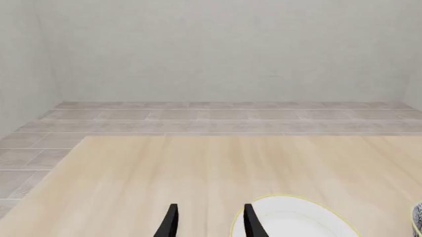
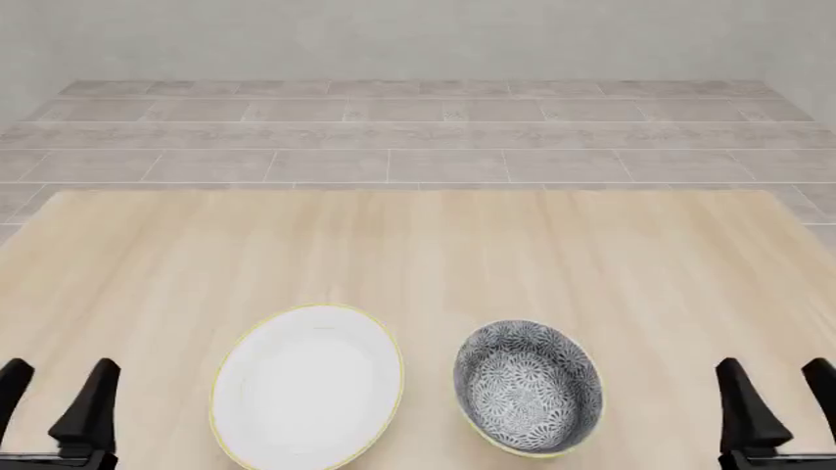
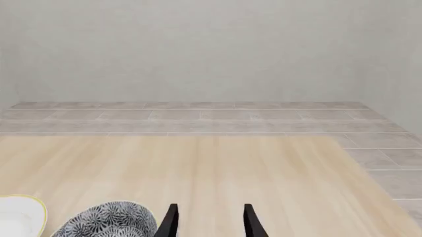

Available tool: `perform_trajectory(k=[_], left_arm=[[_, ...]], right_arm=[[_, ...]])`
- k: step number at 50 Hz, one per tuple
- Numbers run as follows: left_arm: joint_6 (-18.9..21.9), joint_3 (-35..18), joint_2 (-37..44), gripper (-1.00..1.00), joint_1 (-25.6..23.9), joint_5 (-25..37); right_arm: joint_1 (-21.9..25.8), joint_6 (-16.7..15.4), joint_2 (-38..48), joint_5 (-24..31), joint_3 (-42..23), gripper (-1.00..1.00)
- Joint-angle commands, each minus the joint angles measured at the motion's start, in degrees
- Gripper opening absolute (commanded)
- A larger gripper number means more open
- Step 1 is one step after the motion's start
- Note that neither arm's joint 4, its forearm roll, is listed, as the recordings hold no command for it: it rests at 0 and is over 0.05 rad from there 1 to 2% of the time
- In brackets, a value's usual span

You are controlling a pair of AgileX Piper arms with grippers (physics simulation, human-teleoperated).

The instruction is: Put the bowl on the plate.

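The deep oval floral-patterned bowl (image 2: 530, 387) sat on the pale wooden worktop (image 2: 418, 255), just right of the flat white yellow-rimmed plate (image 2: 308, 387), not touching it. The left tool (image 2: 55, 397) and right tool (image 2: 773, 392) stood wide apart, empty, at the near corners.

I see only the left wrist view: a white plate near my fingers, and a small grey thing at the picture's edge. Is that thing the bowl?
Observer: Yes. In the front view the bowl stands alone on the table, to the right of the plate, not touching it.
Operator: Where is the right gripper?
Observer: The right gripper is open, on the bowl's right side, apart from it.
Operator: Does the plate carry anything?
Observer: No, its whole surface is bare.
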Motion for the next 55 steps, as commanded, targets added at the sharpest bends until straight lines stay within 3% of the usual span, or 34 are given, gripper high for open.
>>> perform_trajectory(k=[1,22,27,28,31,33,37,41,43,45,52,55], left_arm=[[0.0,0.0,0.0,1.00,0.0,0.0],[0.0,0.0,0.0,1.00,0.0,0.0],[0.0,0.0,0.0,1.00,0.0,0.0],[0.0,0.0,0.0,1.00,0.0,0.0],[0.0,0.0,0.0,1.00,0.0,0.0],[0.0,0.0,0.0,1.00,0.0,0.0],[0.0,0.0,0.0,1.00,0.0,0.0],[0.0,0.0,0.0,1.00,0.0,0.0],[0.0,0.0,0.0,1.00,0.0,0.0],[0.0,0.0,0.0,1.00,0.0,0.0],[0.0,0.0,0.0,1.00,0.0,0.0],[0.0,0.0,0.0,1.00,0.0,0.0]], right_arm=[[0.0,0.2,0.9,-0.7,-0.3,1.00],[1.2,1.3,4.0,-3.8,-0.4,1.00],[2.7,0.9,5.2,-1.9,-4.5,1.00],[3.0,3.2,4.9,-0.4,-6.4,1.00],[5.5,4.7,9.1,0.5,-10.4,1.00],[5.6,-0.5,12.3,1.0,-13.5,1.00],[6.0,-4.1,15.7,3.8,-19.0,1.00],[6.7,-4.5,19.3,6.5,-24.5,1.00],[6.7,-6.2,21.4,7.1,-26.2,1.00],[8.6,-5.6,23.2,7.4,-27.6,1.00],[7.4,-10.0,31.6,7.8,-30.5,1.00],[8.0,-9.9,34.4,9.6,-33.0,1.00]])
